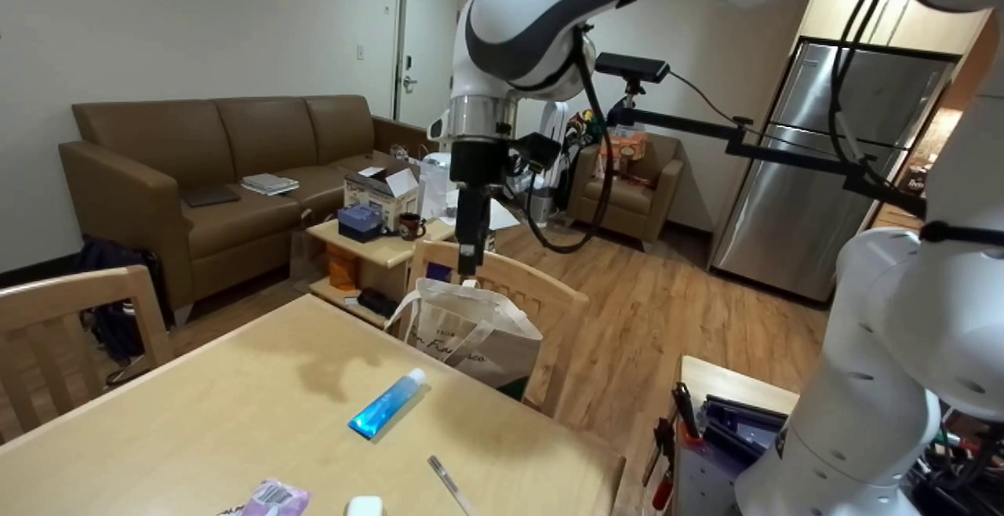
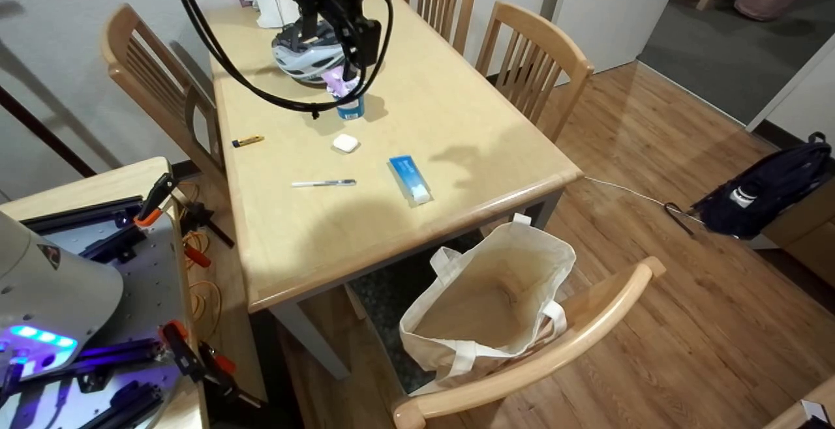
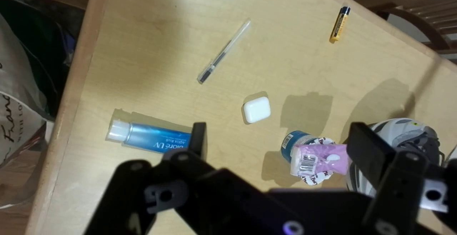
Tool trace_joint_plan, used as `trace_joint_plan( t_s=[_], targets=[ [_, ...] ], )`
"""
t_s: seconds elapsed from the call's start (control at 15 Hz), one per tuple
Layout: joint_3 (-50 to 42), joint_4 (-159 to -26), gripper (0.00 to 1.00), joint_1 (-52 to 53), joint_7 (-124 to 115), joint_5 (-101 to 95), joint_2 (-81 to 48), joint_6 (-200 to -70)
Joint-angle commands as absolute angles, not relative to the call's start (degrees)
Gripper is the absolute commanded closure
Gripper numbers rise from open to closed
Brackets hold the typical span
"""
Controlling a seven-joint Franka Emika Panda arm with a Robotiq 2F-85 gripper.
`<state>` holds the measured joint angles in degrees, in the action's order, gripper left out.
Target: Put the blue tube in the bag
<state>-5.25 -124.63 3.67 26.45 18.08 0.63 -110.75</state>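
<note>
Two black fingers (image 3: 198, 138) of the robot's gripper (image 3: 279, 131) are standing wide apart in the lower half of the wrist view, leaving it released, while the blue tube (image 3: 153, 137) is lying flat on the pale table (image 3: 292, 60) at centre left, outside the gap. Its white cap (image 3: 119, 130) is pointing toward the left edge of the frame, and its opposite end is running up to the outline of the finger on that side. In both exterior views the gripper is hanging higher in the frame than the tube and well apart from it. In an exterior view, where a brown sofa (image 1: 259, 147) is standing at the left, the tube is resting below and to the left of the downward-pointing gripper. The bag (image 2: 483, 311) is sitting at lower right of centre in an exterior view, mouth gaping upward, just beside a wooden chair's back (image 2: 548, 369), while the tube is lying higher in that frame, near the middle. In the wrist view, a clear pen (image 3: 224, 51) is lying at upper centre, a white case (image 3: 257, 109) is resting near the middle, a yellow-and-black cylinder (image 3: 339, 25) is showing at upper right, and a purple packet (image 3: 321, 159) is overlapping a blue container (image 3: 297, 138) at lower right, near a pale helmet (image 3: 405, 135).
</note>
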Motion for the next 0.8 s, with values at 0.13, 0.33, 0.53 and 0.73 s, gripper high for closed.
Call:
trace_joint_plan(
  t_s=[0.13, 0.33, 0.53, 0.73],
  targets=[
    [-2.0, -110.7, 0.0, 2.3, 27.8, 5.6, -13.5, -108.3],
    [-0.4, -112.5, 0.0, 1.6, 27.2, 4.4, -12.9, -110.4],
    [0.7, -109.0, 0.0, 1.6, 27.5, 2.2, -17.8, -110.3],
    [2.5, -106.3, 0.0, 1.5, 37.4, -1.3, -20.2, -110.0]
  ],
)
